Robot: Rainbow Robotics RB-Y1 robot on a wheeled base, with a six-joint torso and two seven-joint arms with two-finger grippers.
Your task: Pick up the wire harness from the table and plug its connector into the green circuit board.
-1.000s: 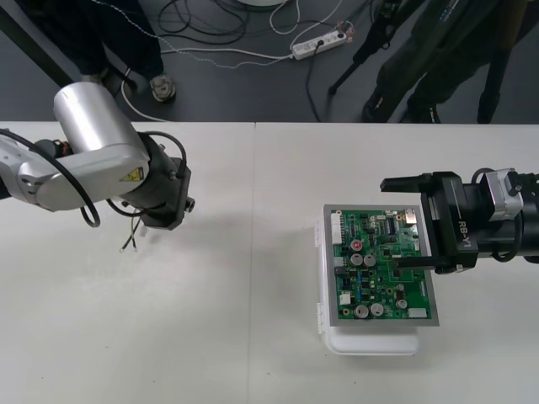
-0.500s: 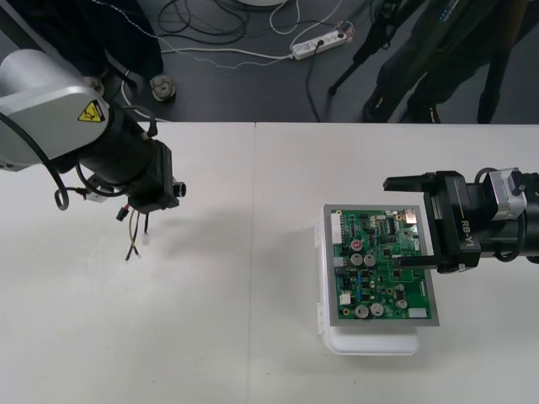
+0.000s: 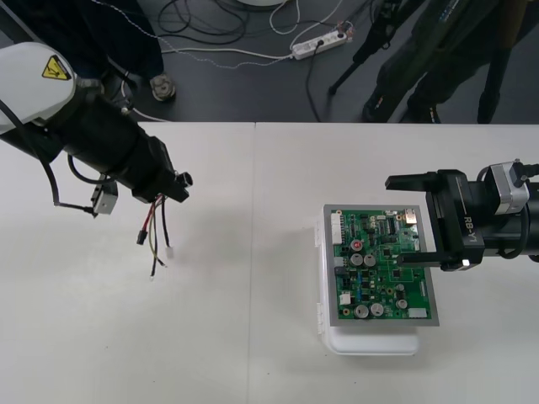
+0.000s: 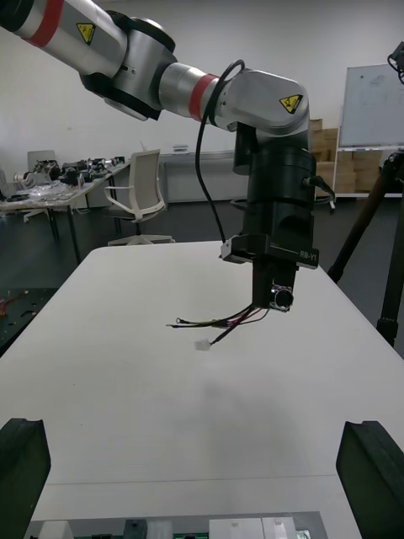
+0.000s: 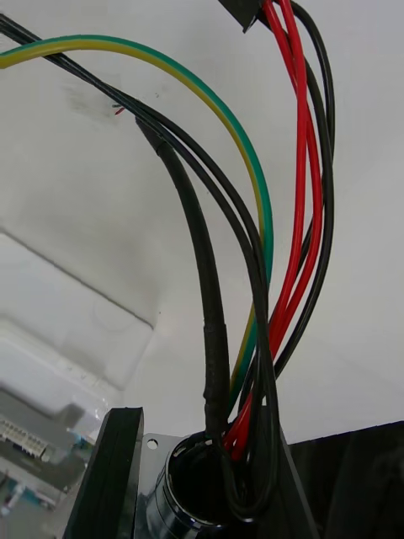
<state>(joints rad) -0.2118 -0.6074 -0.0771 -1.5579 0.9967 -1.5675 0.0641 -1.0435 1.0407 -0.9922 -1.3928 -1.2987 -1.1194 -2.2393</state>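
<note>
Hanging from closed left gripper (image 3: 175,185), wire harness (image 3: 155,232) now lifted higher; right gripper (image 3: 406,220) spread.

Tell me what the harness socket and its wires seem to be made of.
Socket: probably metal, polished; its rim and flange gleam silver.
Wires: likely plastic-insulated, glossy; the smooth red, black and green-yellow jackets catch light.

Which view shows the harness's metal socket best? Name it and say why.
The left wrist view: the socket sits close up, clamped in the left gripper, wires rising from it. The front and right wrist views show it as a small round tip.
</note>
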